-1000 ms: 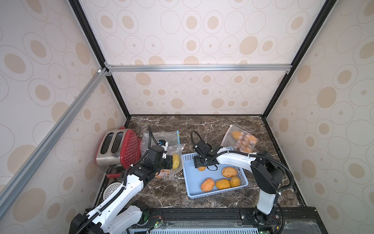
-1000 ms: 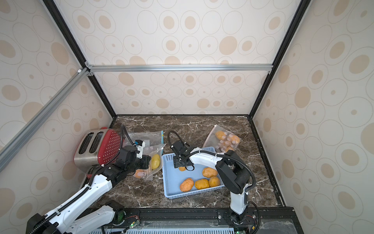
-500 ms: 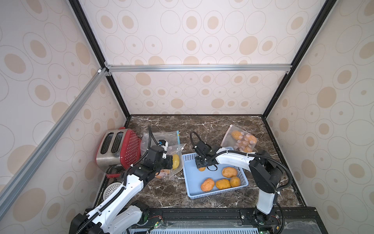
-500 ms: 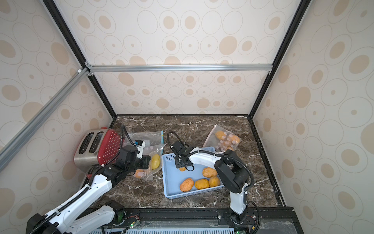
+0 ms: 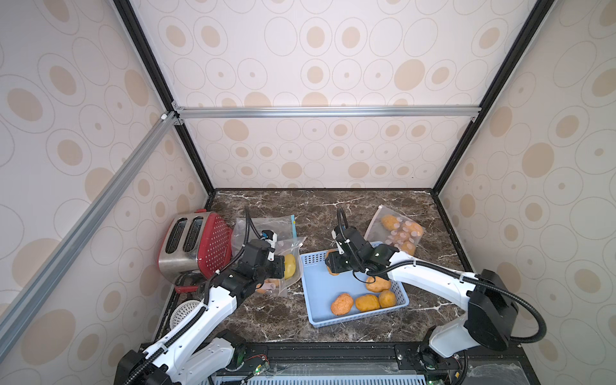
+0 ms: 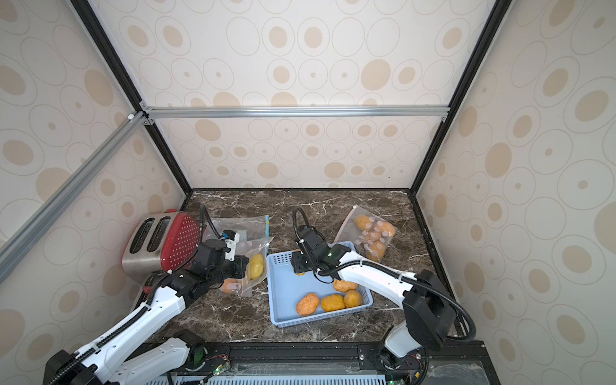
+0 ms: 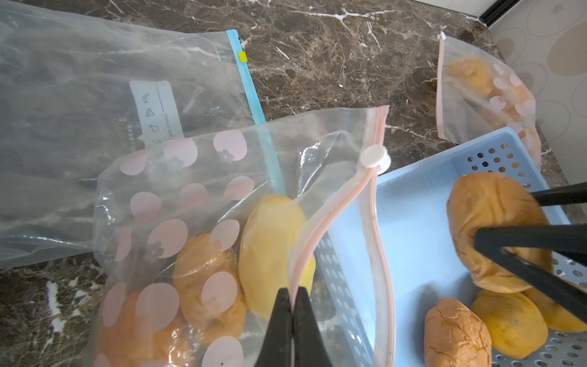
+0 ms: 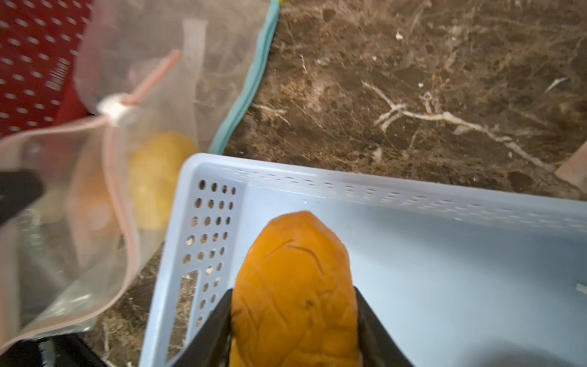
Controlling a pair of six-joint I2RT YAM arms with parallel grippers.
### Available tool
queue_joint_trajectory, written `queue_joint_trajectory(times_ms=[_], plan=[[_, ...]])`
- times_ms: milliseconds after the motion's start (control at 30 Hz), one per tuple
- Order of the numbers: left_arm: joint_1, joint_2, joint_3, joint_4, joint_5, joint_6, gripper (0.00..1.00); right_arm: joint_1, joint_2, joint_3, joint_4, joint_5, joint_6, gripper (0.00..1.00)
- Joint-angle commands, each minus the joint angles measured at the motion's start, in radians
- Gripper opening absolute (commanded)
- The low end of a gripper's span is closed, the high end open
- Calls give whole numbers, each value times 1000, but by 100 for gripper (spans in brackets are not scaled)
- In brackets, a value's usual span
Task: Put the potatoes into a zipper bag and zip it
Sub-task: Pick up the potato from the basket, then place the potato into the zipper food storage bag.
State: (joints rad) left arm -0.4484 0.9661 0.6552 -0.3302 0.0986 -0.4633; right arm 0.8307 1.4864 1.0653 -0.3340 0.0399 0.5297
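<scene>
My left gripper (image 7: 293,290) is shut on the pink zip rim of the pink-dotted zipper bag (image 7: 178,197), holding its mouth open beside the blue basket (image 5: 320,300). A yellowish potato (image 7: 270,241) and orange ones lie inside the bag. My right gripper (image 8: 293,295) is shut on a wrinkly orange potato (image 8: 295,270) above the basket's far left corner, close to the bag's mouth. Several more potatoes (image 5: 366,302) lie at the basket's near right end. In both top views the left gripper (image 5: 280,266) (image 6: 245,266) is just left of the basket.
A second dotted bag (image 5: 396,230) with potatoes in it lies at the back right. A clear bag with a blue zip (image 5: 263,226) lies under the held bag. A red toaster (image 5: 196,240) stands at the left, and a white round strainer (image 5: 185,310) sits near the front left.
My right gripper's jaws have closed on the orange potato and lifted it above the basket's corner. The left gripper and the bag have stayed put.
</scene>
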Motion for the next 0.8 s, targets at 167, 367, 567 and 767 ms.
queue_joint_trajectory(times_ms=[167, 367, 567, 767], plan=[[6, 2, 7, -9, -10, 4, 0, 78, -26, 47, 241, -90, -26, 41], [7, -7, 6, -9, -15, 3, 0, 130, 127, 196, 253, -111, 32, 41], [8, -2, 7, -11, -9, 5, 0, 148, 215, 258, 231, -81, 75, 41], [7, -7, 6, -9, -9, 5, 0, 151, 240, 229, 268, -110, 106, 42]])
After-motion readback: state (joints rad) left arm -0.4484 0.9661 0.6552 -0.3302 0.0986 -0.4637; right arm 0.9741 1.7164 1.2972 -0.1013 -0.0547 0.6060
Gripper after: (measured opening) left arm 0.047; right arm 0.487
